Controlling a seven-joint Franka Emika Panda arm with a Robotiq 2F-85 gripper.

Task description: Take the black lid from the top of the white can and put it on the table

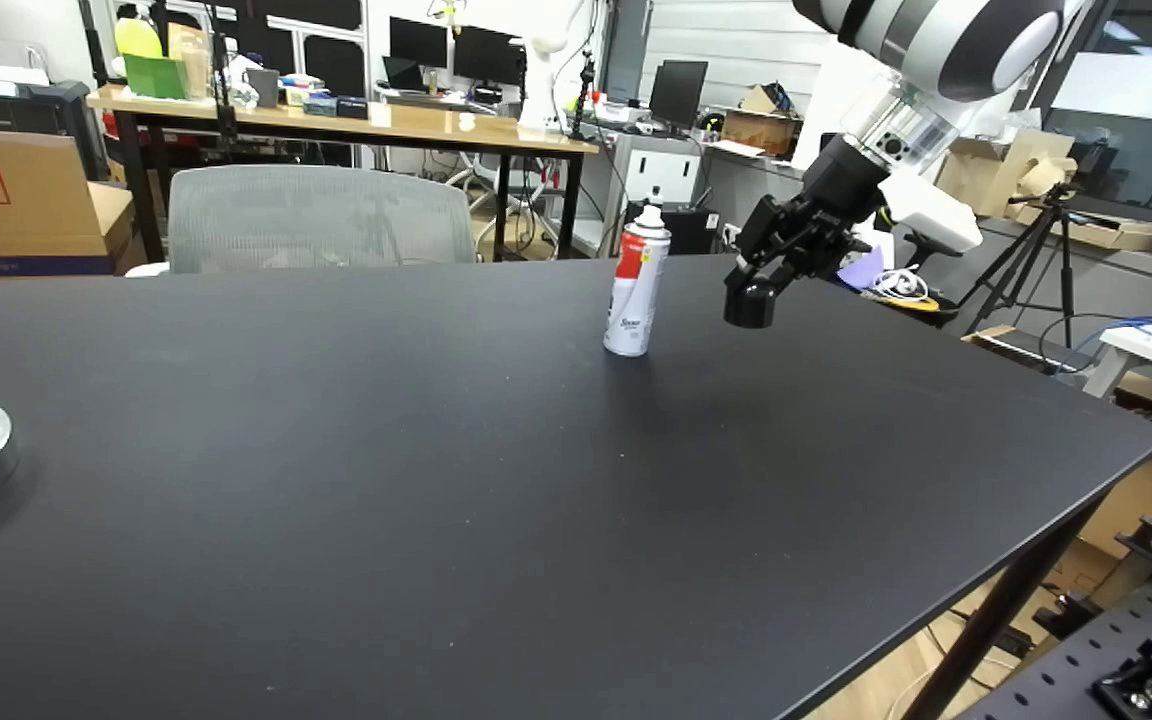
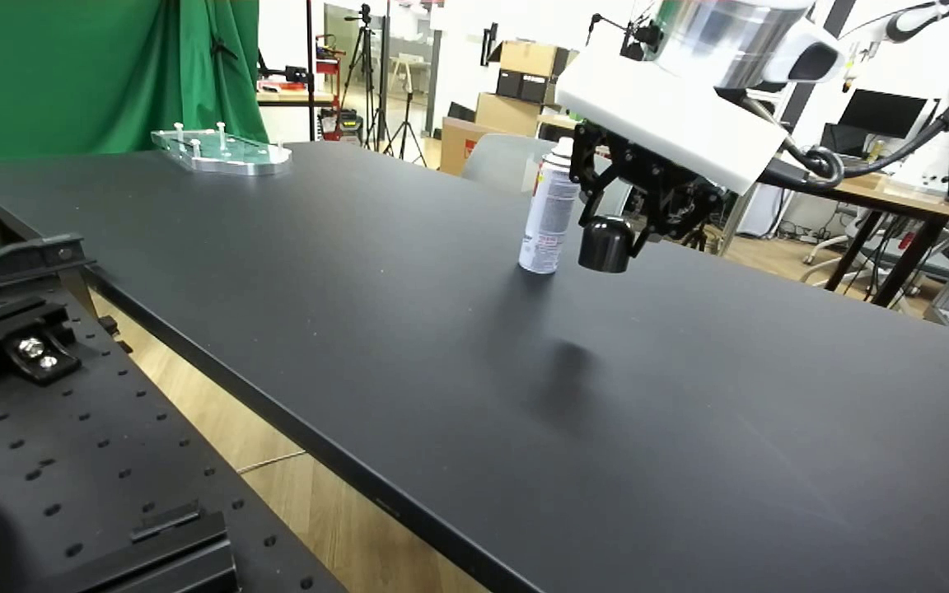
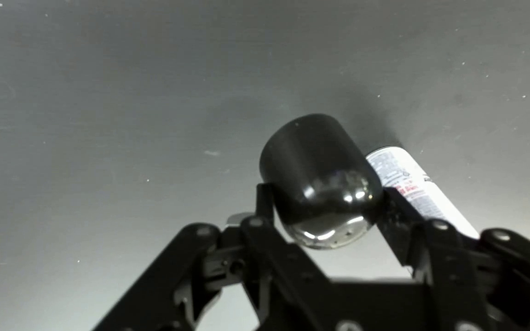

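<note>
The black lid is off the white can; the tool holds it pinched above the counter, right of the can in both exterior views; lowering it and letting go seem left

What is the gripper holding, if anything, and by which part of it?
The gripper holds the black lid by opposite sides of its wall, near the shiny rounded end.

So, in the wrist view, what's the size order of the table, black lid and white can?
Largest: table, filling most of the picture
Middle: black lid, nearer the camera
Smallest: white can, going by its visible part
</note>
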